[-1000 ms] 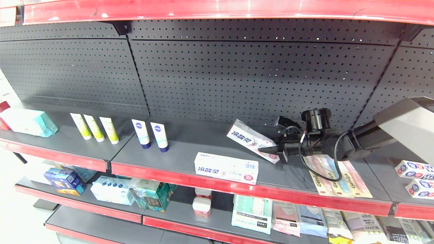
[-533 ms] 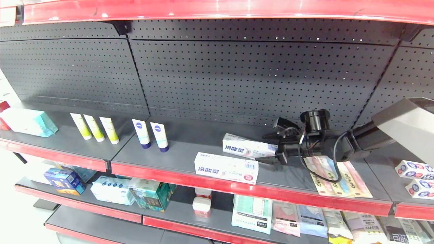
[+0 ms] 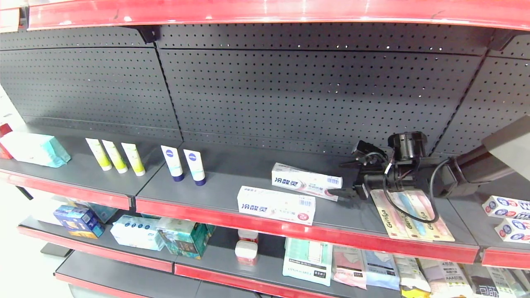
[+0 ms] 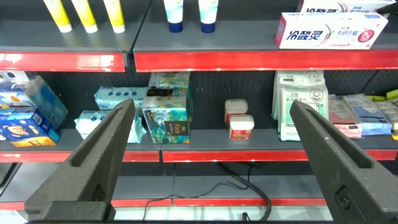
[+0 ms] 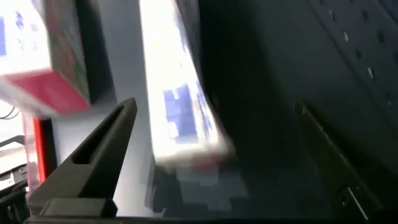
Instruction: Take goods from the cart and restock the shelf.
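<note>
A white toothpaste box [image 3: 306,182] lies flat on the dark middle shelf [image 3: 232,165], behind a second box of the same kind [image 3: 276,205] at the red front edge. My right gripper [image 3: 344,178] hangs just right of the rear box, open, with nothing between its fingers. In the right wrist view the rear box [image 5: 180,106] lies blurred ahead of the open right gripper [image 5: 211,143], with the front box [image 5: 43,56] to one side. My left gripper [image 4: 211,155] is open and empty, low in front of the shelving, facing the lower shelf.
Three yellow-green tubes [image 3: 116,155] and two blue-capped tubes [image 3: 184,163] stand left on the same shelf. Toothbrush packs [image 3: 414,215] lie under my right arm, and small boxes [image 3: 507,207] sit far right. The lower shelf [image 3: 215,269] holds several packs.
The rear toothpaste box, held tilted a second ago, was laid flat on the shelf. My right gripper let go of it and drew back to the right.
</note>
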You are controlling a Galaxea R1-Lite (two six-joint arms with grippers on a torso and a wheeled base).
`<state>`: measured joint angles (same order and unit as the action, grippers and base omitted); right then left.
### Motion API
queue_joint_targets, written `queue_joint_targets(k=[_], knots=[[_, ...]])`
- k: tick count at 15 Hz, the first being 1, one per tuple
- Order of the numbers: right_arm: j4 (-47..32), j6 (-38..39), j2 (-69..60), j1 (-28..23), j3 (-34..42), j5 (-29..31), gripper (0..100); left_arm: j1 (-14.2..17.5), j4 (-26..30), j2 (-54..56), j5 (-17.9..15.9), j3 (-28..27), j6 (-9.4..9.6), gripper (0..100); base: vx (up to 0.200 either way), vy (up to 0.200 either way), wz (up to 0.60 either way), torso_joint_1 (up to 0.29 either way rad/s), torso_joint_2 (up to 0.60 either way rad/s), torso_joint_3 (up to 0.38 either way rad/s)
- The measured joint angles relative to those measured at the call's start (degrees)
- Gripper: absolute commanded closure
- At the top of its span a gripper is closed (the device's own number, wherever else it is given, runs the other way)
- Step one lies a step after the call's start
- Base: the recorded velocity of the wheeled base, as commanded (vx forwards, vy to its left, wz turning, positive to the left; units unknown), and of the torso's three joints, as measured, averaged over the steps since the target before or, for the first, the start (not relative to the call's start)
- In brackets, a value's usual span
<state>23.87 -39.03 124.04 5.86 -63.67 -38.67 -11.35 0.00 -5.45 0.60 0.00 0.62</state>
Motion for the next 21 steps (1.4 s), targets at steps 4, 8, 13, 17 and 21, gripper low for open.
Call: queue_joint_targets(k=[4,8,13,17,21], knots=[[0.00,-0.05,-0.39,0.11,0.33,1.74,0,0.00,0.00,0.00,0.00,0.00,0.00,0,0.000,0.000,0.00,0.000,0.00,0.000],[0.00,0.23,-0.33,0.44,0.30,3.08,0,0.02,0.00,0.00,0.00,0.00,0.00,0,0.000,0.000,0.00,0.000,0.00,0.000],[0.00,0.67,-0.06,0.48,0.15,4.10,0,0.00,0.00,0.00,0.00,0.00,0.00,0,0.000,0.000,0.00,0.000,0.00,0.000],[0.00,0.78,0.24,0.52,0.20,4.86,0,0.02,0.00,0.00,0.00,0.00,0.00,0,0.000,0.000,0.00,0.000,0.00,0.000],[0.02,0.94,0.41,0.59,0.00,5.61,0,0.00,0.00,0.00,0.00,0.00,0.00,0,0.000,0.000,0.00,0.000,0.00,0.000]])
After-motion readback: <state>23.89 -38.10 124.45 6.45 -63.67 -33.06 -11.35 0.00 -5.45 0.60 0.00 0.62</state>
